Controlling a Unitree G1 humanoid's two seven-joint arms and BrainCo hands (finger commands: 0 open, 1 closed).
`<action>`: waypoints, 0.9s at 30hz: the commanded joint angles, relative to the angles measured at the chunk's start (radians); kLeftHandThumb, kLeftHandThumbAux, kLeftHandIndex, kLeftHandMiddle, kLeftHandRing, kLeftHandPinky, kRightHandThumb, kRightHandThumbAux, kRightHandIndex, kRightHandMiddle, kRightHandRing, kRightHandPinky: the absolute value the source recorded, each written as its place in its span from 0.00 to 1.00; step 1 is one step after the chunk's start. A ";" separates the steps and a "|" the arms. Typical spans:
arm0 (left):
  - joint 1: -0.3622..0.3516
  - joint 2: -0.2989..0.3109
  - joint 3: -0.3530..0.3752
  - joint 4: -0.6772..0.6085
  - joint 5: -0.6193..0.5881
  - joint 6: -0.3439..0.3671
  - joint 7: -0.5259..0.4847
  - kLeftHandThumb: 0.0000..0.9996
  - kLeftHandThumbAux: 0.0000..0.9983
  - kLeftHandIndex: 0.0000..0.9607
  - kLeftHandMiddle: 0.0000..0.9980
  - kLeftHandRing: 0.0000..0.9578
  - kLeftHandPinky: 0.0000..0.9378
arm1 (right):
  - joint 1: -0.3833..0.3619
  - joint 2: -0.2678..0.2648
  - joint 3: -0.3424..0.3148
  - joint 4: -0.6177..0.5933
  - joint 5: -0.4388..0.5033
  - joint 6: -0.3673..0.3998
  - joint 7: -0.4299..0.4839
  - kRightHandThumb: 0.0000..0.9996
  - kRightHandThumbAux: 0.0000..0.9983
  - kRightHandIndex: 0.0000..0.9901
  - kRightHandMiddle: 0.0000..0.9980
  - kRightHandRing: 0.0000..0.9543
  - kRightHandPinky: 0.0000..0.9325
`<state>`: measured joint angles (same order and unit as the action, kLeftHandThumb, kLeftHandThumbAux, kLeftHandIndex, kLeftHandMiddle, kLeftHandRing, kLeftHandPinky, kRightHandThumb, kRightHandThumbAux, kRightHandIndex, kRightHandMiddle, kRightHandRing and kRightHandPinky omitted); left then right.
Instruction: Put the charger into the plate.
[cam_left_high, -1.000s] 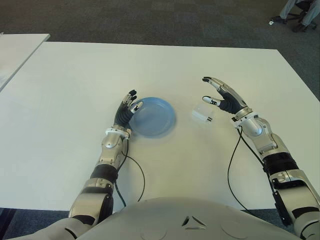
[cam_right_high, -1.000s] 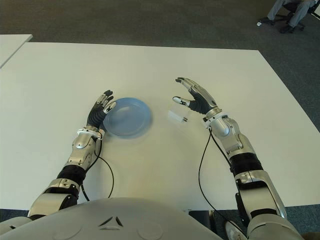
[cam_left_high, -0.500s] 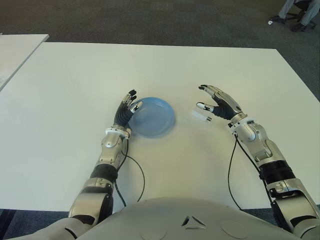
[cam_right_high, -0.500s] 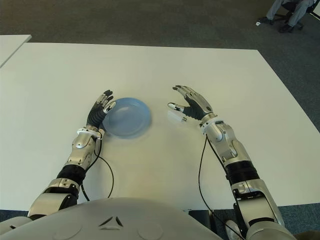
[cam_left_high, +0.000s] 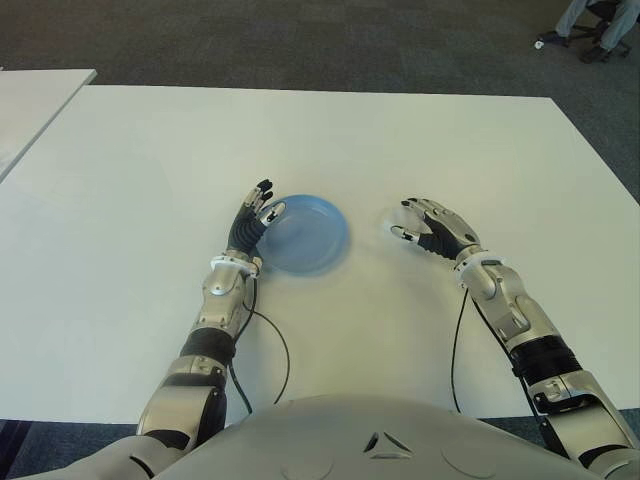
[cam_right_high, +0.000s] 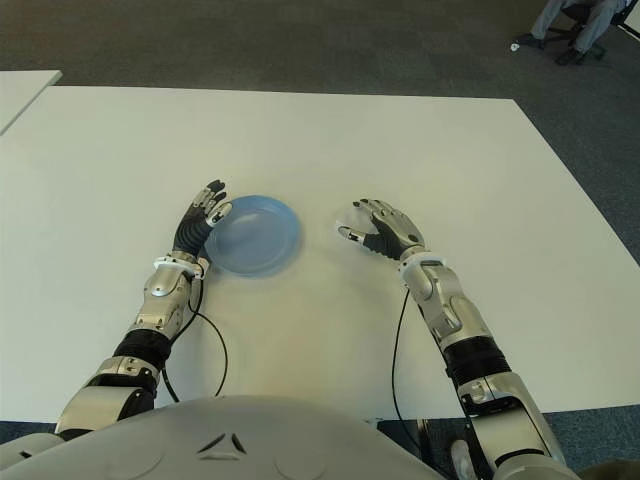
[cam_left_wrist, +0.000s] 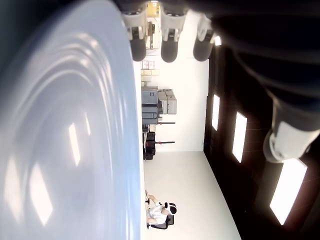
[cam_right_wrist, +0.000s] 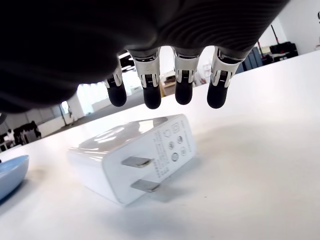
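Right hand arched over the charger, which lies on the tabletop just right of the plate.

One glossy white block charger (cam_right_wrist: 135, 157), rounded corners and two flat metal prongs, lies on the matte white tabletop (cam_left_high: 420, 130) under the right hand (cam_left_high: 432, 226), whose fingers (cam_right_wrist: 151, 82) are spread above it, not touching. One round, shallow, smooth blue plate (cam_left_high: 310, 235) sits beside it, with a strip of bare surface between. The left hand (cam_left_high: 252, 222), fingers extended and holding nothing, shows at the plate's left rim. Wide bare tabletop on all sides, edges far off.
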<state>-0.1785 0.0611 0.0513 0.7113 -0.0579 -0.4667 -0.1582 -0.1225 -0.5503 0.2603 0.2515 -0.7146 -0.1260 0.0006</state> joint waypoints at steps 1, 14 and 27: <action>0.015 -0.004 -0.010 0.011 0.009 0.032 -0.007 0.00 0.51 0.02 0.05 0.04 0.04 | -0.005 0.007 0.015 0.004 -0.030 0.051 0.005 0.32 0.08 0.00 0.00 0.00 0.00; 0.017 0.000 -0.008 0.009 0.004 0.030 -0.016 0.00 0.50 0.02 0.05 0.04 0.05 | -0.014 0.013 0.037 0.026 -0.074 0.121 -0.011 0.34 0.11 0.00 0.00 0.00 0.00; 0.024 0.005 -0.009 0.002 0.005 0.020 -0.021 0.00 0.50 0.02 0.06 0.05 0.05 | -0.031 0.010 0.054 0.050 -0.090 0.139 -0.039 0.35 0.12 0.00 0.00 0.00 0.00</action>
<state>-0.1761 0.0622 0.0513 0.7062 -0.0589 -0.4655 -0.1586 -0.1379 -0.5428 0.3035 0.2845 -0.7900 0.0013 -0.0309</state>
